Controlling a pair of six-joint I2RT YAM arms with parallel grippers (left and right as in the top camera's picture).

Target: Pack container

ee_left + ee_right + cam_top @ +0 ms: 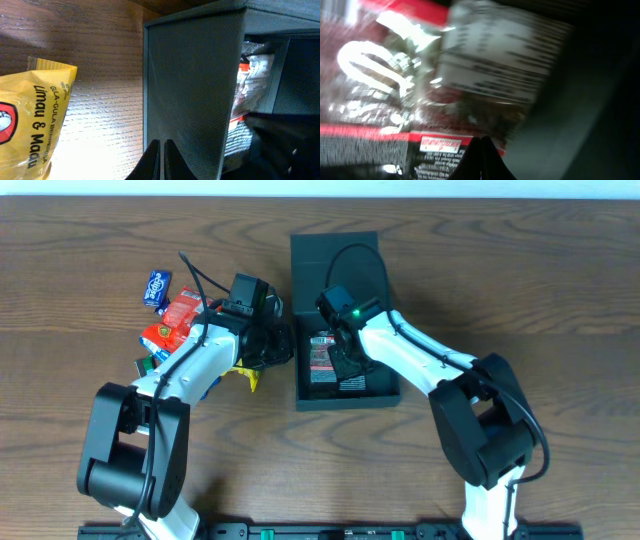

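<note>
Dark teal-black matte square box with hinged flap lid (346, 403), at centre of brown wooden table (80, 240), is judged light, stiff-walled, best taken by a rim; left gripper (163, 148) is seen closed and empty at its 9 o'clock wall, right gripper (481, 144) closed inside it.

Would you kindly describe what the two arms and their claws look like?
Both the left arm and the right arm have white shell links joined by bulky black joints, with thin black cables looping off the wrists. A green light glows on the right wrist. The left claw and right claw have dark fingers tapering to narrow tips.
</note>
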